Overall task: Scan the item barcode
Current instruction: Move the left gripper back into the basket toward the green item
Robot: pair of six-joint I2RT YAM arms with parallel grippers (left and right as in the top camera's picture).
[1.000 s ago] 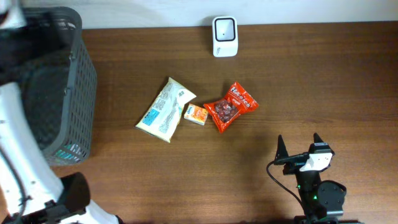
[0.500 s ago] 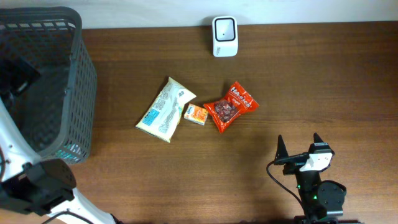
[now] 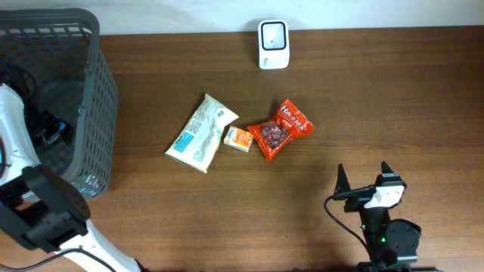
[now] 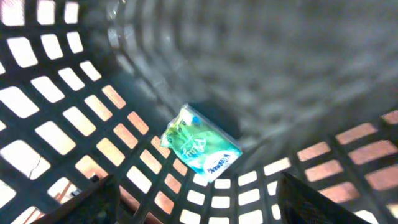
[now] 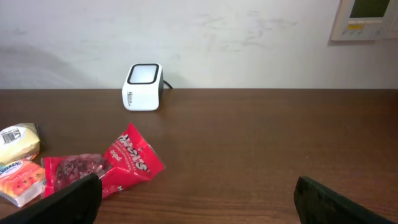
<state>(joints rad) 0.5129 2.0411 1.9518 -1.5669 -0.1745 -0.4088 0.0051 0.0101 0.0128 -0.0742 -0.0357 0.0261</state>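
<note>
Brown wood of the bench [image 3: 378,91] carries three items near its middle: a white and blue pouch [image 3: 200,133], a red snack bag [image 3: 280,128], and a small orange box [image 3: 238,139] between them. The white scanner [image 3: 273,34] stands at the far edge, well apart from all three. A dark mesh basket [image 3: 98,98] sits at the left end and my left arm reaches down into it. My right gripper [image 3: 363,181] is near the front edge, jaws apart and empty

From the left wrist, my left gripper [image 4: 199,199] is inside the basket, its fingers [image 4: 93,199] spread wide with nothing between them. A green packet [image 4: 200,144] lies beyond on the basket bottom, apart from them

From the right wrist, my fingers [image 5: 68,199] stand wide, the red snack bag ahead to the left, the scanner facing me by the wall
</note>
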